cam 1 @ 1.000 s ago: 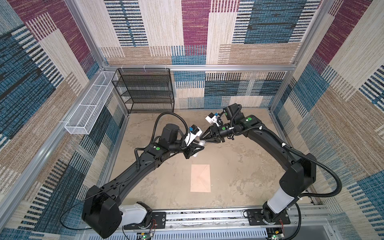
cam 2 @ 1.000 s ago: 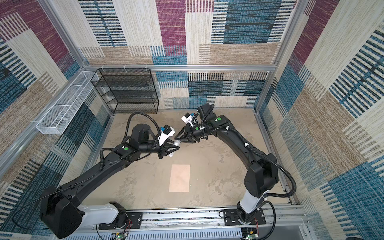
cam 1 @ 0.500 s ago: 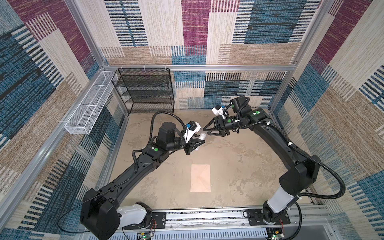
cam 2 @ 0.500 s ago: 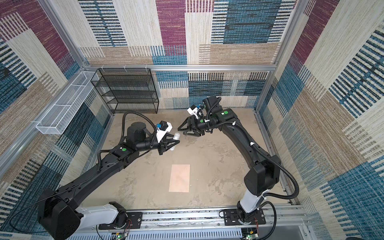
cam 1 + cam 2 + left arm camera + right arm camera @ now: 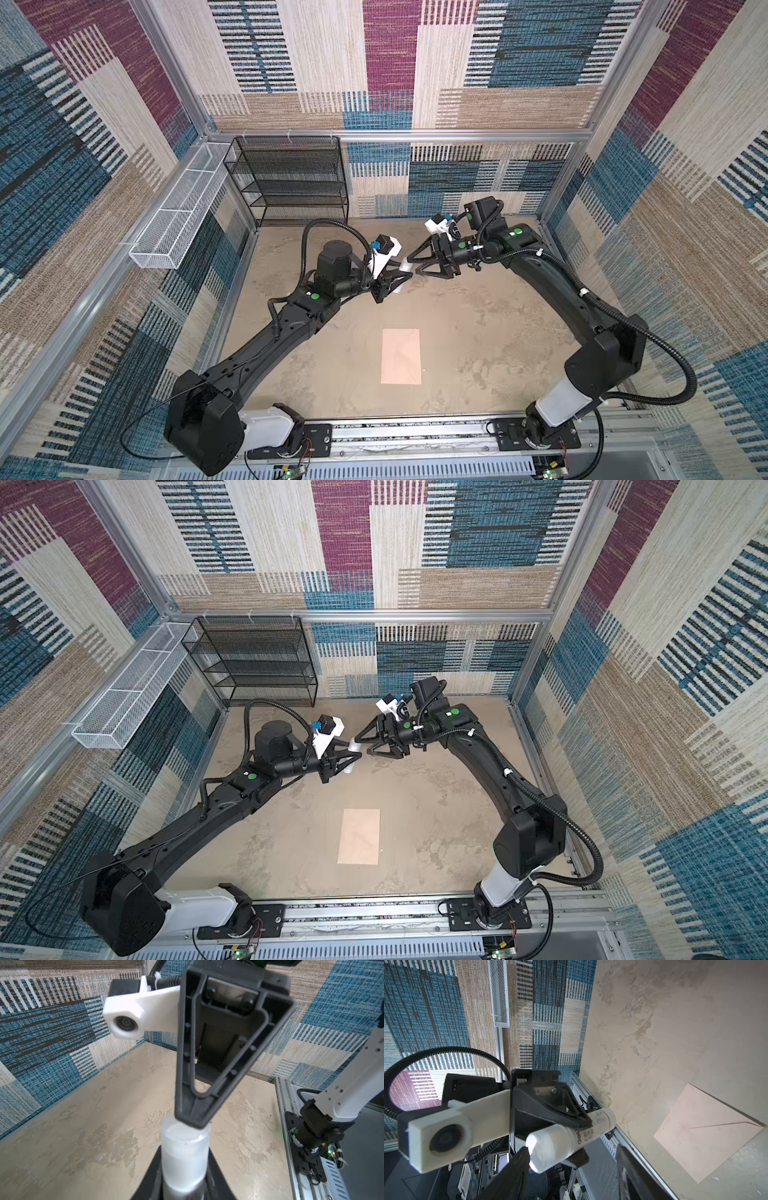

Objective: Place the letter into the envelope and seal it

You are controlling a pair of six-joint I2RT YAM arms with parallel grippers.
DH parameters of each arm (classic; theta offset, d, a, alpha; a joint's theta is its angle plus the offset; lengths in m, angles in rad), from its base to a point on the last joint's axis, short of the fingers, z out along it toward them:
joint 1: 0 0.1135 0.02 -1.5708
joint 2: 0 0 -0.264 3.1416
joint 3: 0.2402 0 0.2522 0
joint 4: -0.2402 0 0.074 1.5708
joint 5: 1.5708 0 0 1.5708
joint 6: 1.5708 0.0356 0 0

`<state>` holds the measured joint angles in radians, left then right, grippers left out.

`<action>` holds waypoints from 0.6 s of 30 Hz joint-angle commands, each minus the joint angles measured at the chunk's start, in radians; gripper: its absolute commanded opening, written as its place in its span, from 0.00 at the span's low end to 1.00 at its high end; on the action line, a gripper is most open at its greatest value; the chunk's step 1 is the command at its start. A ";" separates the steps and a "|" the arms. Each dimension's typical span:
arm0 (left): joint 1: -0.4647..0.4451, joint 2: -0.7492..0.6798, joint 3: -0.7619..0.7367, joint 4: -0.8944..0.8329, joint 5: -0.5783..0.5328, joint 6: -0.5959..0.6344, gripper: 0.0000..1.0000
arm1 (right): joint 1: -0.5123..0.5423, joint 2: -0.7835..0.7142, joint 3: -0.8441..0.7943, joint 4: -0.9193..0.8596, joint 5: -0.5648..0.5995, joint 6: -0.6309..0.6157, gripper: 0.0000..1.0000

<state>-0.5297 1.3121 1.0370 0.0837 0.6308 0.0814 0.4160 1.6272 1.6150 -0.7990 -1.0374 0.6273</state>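
The envelope (image 5: 401,356) lies flat on the table (image 5: 478,332), flap folded down; no letter shows. It looks light, thin and bendy, best pinched by the flap edge. Close together, the left gripper (image 5: 401,277) clamps a white glue tube (image 5: 571,1136); the right gripper (image 5: 412,267) gapes wide at its end

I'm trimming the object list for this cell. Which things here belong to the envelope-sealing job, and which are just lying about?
Job: envelope; white tube, probably glue, gripped by the left end effector; right end effector, open at the tube's end; no letter visible.
Lying about: black mesh shelf; white wire basket.
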 commanded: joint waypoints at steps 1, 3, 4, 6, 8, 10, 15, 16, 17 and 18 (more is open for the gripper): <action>0.005 0.021 0.023 0.117 -0.004 -0.059 0.00 | 0.003 -0.026 -0.043 0.073 -0.043 0.018 0.70; 0.004 0.038 0.033 0.131 0.000 -0.069 0.00 | 0.003 -0.032 -0.062 0.082 -0.053 0.020 0.71; 0.004 0.043 0.038 0.138 0.003 -0.073 0.00 | 0.003 -0.034 -0.073 0.084 -0.051 0.020 0.72; 0.005 0.051 0.043 0.152 0.004 -0.084 0.00 | 0.003 -0.039 -0.096 0.096 -0.053 0.022 0.73; 0.004 0.056 0.045 0.167 0.011 -0.097 0.00 | 0.003 -0.045 -0.124 0.131 -0.059 0.041 0.74; 0.004 0.061 0.049 0.169 0.018 -0.106 0.00 | 0.001 -0.052 -0.143 0.190 -0.060 0.080 0.75; 0.005 0.052 0.032 0.177 0.008 -0.122 0.00 | -0.009 -0.071 -0.125 0.266 -0.062 0.111 0.77; 0.005 0.050 0.029 0.179 0.005 -0.122 0.00 | -0.013 -0.074 -0.121 0.257 -0.063 0.098 0.77; 0.004 0.049 0.025 0.179 0.002 -0.121 0.00 | -0.018 -0.079 -0.122 0.250 -0.065 0.084 0.78; 0.004 0.049 0.022 0.182 0.000 -0.121 0.00 | -0.023 -0.084 -0.123 0.247 -0.065 0.076 0.78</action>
<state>-0.5259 1.3670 1.0657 0.2218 0.6338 -0.0231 0.4011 1.5570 1.4853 -0.5964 -1.0847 0.7097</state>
